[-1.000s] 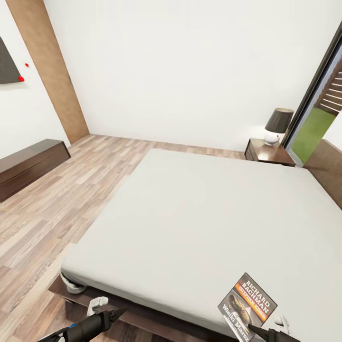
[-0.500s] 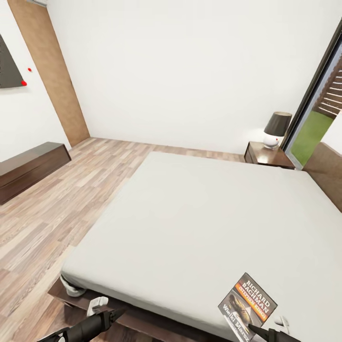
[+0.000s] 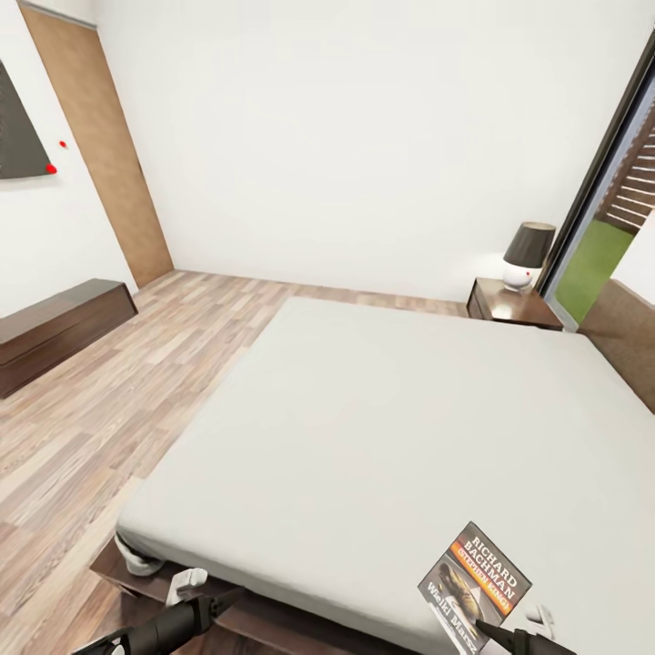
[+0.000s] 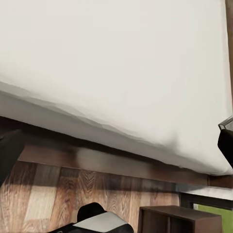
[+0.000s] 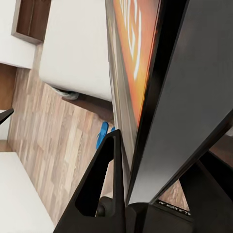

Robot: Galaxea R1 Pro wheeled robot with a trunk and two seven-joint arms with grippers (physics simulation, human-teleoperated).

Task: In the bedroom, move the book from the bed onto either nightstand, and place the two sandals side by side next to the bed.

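Right gripper clamped on book above bed corner, left gripper low by bed edge, jaws' state unclear, nightstand far off.

Book: thin paperback, dark cover with orange band and white "RICHARD BACHMAN" lettering, standing tilted, lifted off the mattress, its lower edge pinched between the closed fingers of the right gripper; in the right wrist view the orange cover lies flat against one finger. Bed: large, pale grey mattress on dark wood base, spreading ahead of both grippers; nightstand, reddish-brown, at its far corner, well apart from the right gripper. Two blue sandals, one mostly hidden, on the plank floor below the right gripper, near the bed's base.
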